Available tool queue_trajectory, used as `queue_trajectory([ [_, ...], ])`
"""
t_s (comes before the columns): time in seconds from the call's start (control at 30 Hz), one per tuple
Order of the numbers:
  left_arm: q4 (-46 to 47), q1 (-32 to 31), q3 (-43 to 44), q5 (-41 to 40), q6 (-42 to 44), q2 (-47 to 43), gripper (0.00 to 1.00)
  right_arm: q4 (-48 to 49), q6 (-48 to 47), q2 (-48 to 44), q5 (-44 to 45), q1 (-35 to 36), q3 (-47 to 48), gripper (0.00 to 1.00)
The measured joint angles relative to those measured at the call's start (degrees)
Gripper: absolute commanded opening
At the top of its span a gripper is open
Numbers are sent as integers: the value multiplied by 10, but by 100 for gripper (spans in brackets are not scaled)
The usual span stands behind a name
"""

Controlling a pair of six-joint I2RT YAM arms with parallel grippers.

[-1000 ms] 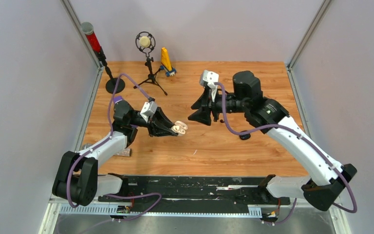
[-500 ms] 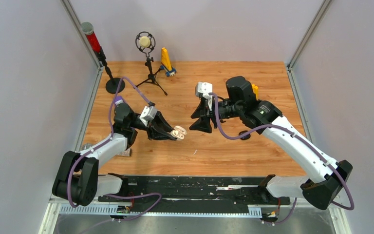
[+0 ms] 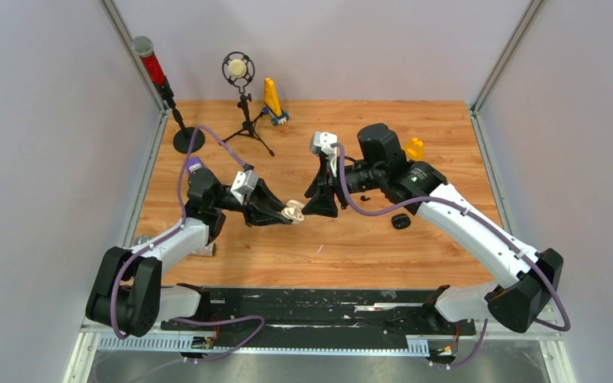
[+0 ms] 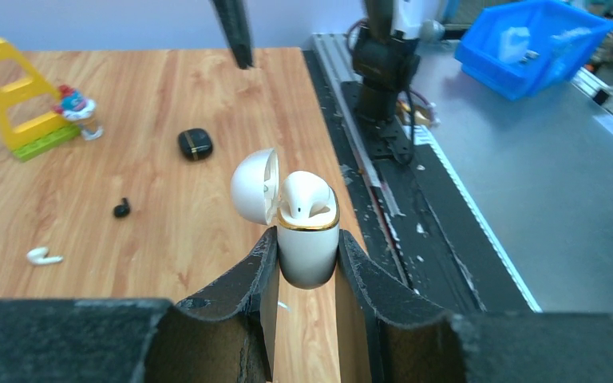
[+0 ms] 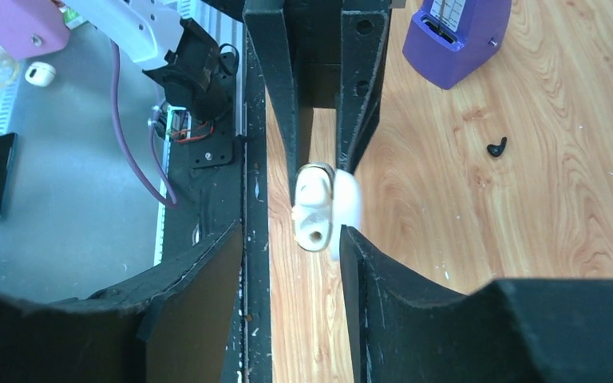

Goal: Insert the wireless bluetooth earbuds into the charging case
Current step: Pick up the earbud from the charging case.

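Left gripper point(image 4: 306, 239) first: clamped tight on the body of the white charging case point(image 4: 306, 262), holding it off the table point(image 3: 351, 255) with the mouth turned away from its own wrist. Lid point(image 4: 252, 187) swung open to one side of that case; one white earbud point(image 4: 306, 194) already seated under the gold rim, with the neighbouring socket point(image 5: 315, 237) seen bare from the right wrist. Long axis of the case running straight out along the left fingers, so open end aimed at the right gripper point(image 3: 313, 206). Just right of the case, that gripper: jaws partly apart, nothing visible between them, tips close in front of the case mouth; cannot tell whether touching. Further beyond the case's mouth, down on the wood: loose white earbud point(image 4: 44, 257), then a black earbud point(image 4: 121, 209), then a closed black case point(image 3: 400, 222), all on the right arm's side and well apart from the held case. Judging by this, second white bud yet to be fetched, with the right arm clearly the nearer one for it and the left taken up as holder. Likely needs stem-first entry along the case's axis into the bare socket, without knocking the lid.
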Motion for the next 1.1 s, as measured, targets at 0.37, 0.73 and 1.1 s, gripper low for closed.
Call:
queue_trajectory([
  [0.37, -46, 0, 1, -181, 17, 25, 17, 44, 101, 86, 53, 1, 14, 49],
  [0.73, -50, 0, 1, -243, 17, 25, 20, 50, 158, 117, 148, 0, 31, 43],
  [1.1, -48, 0, -1, -248, 17, 23, 22, 59, 181, 134, 163, -1, 49, 33],
])
